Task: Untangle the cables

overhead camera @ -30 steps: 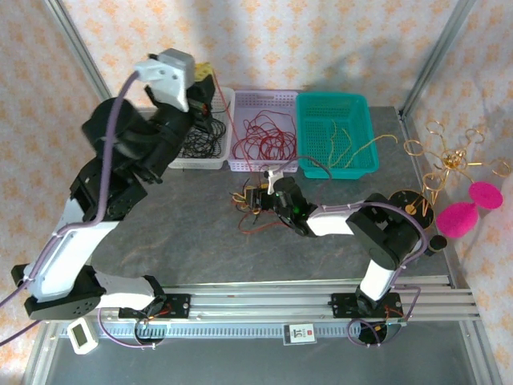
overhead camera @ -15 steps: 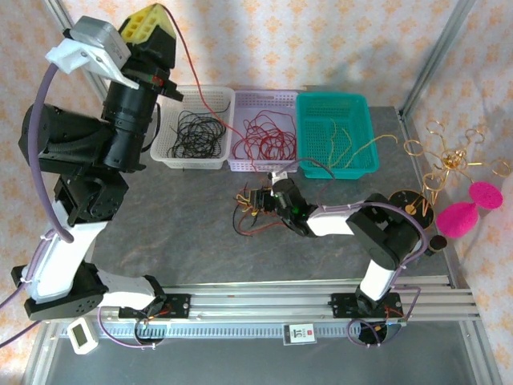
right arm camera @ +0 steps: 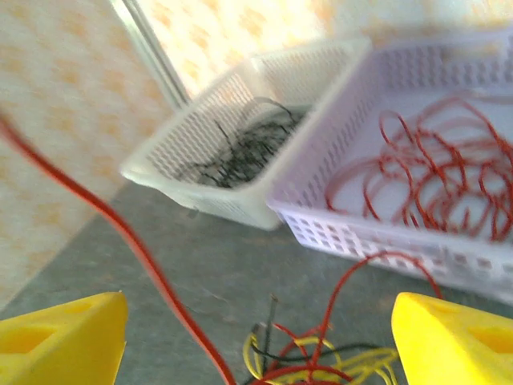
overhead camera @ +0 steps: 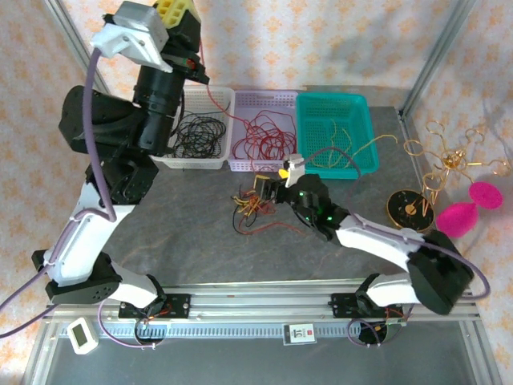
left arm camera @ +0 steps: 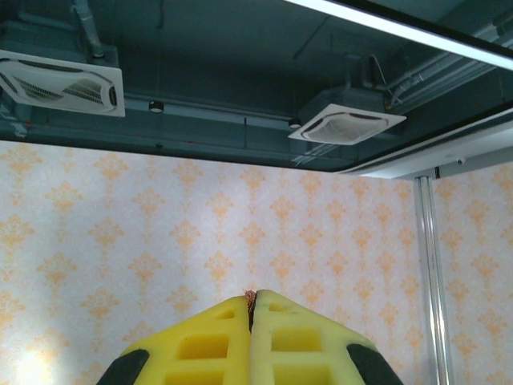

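A tangle of red, yellow and black cables point(overhead camera: 252, 210) lies on the grey table in front of the baskets. One red cable point(overhead camera: 210, 90) rises from it to my left gripper point(overhead camera: 178, 8), which is lifted high at the back left. In the left wrist view that gripper point(left arm camera: 252, 301) is shut, with the cable's end point(left arm camera: 251, 297) pinched between the yellow pads. My right gripper point(overhead camera: 275, 180) hovers low at the tangle's far side, open. In the right wrist view its fingers point(right arm camera: 60, 337) stand wide apart over the tangle point(right arm camera: 321, 365), and the slack red cable point(right arm camera: 120, 233) crosses diagonally.
Three baskets stand at the back: a white one point(overhead camera: 172, 156) with black cables, a lilac one point(overhead camera: 240, 164) with red cables, a teal one point(overhead camera: 370, 152) with yellow cables. A gold wire ornament point(overhead camera: 449, 160), pink shapes point(overhead camera: 458, 218) and a black disc point(overhead camera: 409, 208) sit at the right.
My left arm has swung up from over the white basket and the red cable has gone slack. My right gripper has opened wider and its arm has stretched out.
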Controlling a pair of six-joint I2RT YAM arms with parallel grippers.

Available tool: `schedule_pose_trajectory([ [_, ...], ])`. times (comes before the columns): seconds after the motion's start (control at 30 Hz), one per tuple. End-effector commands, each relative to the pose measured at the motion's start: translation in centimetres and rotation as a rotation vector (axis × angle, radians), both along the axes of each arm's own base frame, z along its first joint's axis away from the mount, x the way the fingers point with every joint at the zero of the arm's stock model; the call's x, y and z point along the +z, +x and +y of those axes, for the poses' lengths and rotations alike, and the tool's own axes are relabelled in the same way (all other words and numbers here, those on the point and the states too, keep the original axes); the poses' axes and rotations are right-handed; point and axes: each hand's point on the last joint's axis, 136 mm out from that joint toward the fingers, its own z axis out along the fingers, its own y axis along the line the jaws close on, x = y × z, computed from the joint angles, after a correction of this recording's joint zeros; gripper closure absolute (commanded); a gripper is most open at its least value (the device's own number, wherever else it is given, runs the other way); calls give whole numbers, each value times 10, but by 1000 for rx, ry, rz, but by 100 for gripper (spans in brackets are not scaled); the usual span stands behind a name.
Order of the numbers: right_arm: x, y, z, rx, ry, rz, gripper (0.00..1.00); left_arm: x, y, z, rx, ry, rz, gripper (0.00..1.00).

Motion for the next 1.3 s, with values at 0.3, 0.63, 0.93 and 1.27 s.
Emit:
schedule_pose_trajectory([
  [0.3,121,-15,22,280,-172,-342,12,-2,-9,-3,-65,8,1,100],
  [0.63,161,-52,73,766,-98,-347,22,-11,-9,-6,-94,20,38,100],
  [0.93,177,-55,71,794,-87,-359,23,-15,-7,-13,-117,28,47,100],
  [1.27,179,-40,82,833,-85,-320,52,-19,-4,-17,-121,41,56,100],
])
